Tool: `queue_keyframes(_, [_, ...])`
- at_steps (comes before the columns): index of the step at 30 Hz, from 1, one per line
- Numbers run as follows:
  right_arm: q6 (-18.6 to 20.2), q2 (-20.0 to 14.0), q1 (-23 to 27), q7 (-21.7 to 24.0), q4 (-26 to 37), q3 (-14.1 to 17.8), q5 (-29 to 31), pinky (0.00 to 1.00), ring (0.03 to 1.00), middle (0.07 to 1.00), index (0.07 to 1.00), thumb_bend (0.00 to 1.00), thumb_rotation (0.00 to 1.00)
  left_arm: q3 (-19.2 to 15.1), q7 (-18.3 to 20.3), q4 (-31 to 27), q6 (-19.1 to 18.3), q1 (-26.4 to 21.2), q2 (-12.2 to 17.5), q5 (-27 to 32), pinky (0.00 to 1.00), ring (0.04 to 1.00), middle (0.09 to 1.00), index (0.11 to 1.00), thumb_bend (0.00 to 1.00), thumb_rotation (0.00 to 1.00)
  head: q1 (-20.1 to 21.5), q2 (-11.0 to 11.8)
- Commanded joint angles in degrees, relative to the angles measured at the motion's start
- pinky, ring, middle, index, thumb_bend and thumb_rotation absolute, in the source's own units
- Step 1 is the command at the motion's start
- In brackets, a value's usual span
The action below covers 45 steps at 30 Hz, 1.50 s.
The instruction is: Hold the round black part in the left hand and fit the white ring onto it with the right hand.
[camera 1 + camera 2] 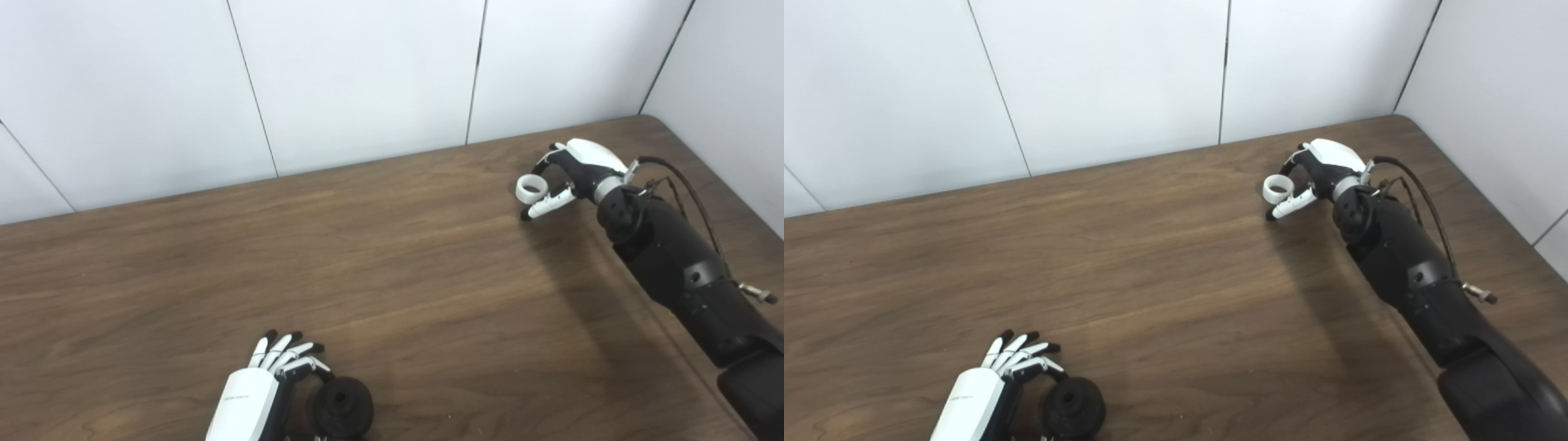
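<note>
- The left hand sits at the bottom edge of the frame, left of centre, its white back turned up and its black-tipped fingers curled to the right.
- The round black part lies just right of that hand, at the bottom edge. It is a dark disc with a hole in its middle, and it rests against the curled fingers. The hand appears to grip it, though the thumb side is cut off by the frame edge.
- The wooden table fills the lower two thirds of the frame, with white wall panels above it.
- The white ring is in the upper right of the frame, well apart from the black part, pinched between the fingers and thumb of the right hand.
- The right hand is closed on the ring, which seems to rest on the tabletop. Its black forearm runs down to the lower right corner.
</note>
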State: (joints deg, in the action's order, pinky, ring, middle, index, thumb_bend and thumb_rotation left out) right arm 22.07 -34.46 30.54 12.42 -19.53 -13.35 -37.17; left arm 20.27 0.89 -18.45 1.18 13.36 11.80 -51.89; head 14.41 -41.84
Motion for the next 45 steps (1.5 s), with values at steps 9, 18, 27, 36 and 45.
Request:
queue_keyframes(9, [-1.31,-0.74,2.98,-2.22,0.37,0.55,-0.60,1.00,1.000,0.965,0.711,0.76,0.31,0.14,2.00,0.21,-1.33,1.50,1.05,-1.82,1.00,0.910,0.798,0.485,0.52,0.05,-0.06,-0.18])
queue_keyframes(18, [-2.51,-0.52,2.56,-3.72,0.17,0.85,-0.03,1.00,1.000,0.933,0.649,0.73,0.23,0.22,1.81,0.20,-1.24,1.59,1.04,-2.17,1.00,0.906,0.795,0.484,0.52,0.05,-0.10,-0.27])
queue_keyframes(27, [-5.76,-0.30,2.29,-6.02,-1.14,1.74,0.81,1.00,0.970,0.879,0.489,0.52,0.13,0.28,1.76,0.29,-1.31,1.55,0.87,-2.36,1.00,0.905,0.793,0.484,0.52,0.05,-0.21,-0.32])
queue_keyframes(36, [-6.49,-0.63,2.14,-6.01,-1.77,1.52,0.44,1.00,0.968,0.868,0.488,0.52,0.13,0.29,1.38,0.34,-1.03,1.36,0.69,-2.20,1.00,0.900,0.789,0.484,0.52,0.05,-0.29,-0.30])
queue_keyframes(45, [-7.37,-1.25,1.72,-5.55,-1.52,1.90,0.69,1.00,0.969,0.870,0.489,0.52,0.13,0.36,1.03,0.70,-0.91,1.09,0.49,-2.53,1.00,0.904,0.792,0.484,0.52,0.05,-0.69,-0.33])
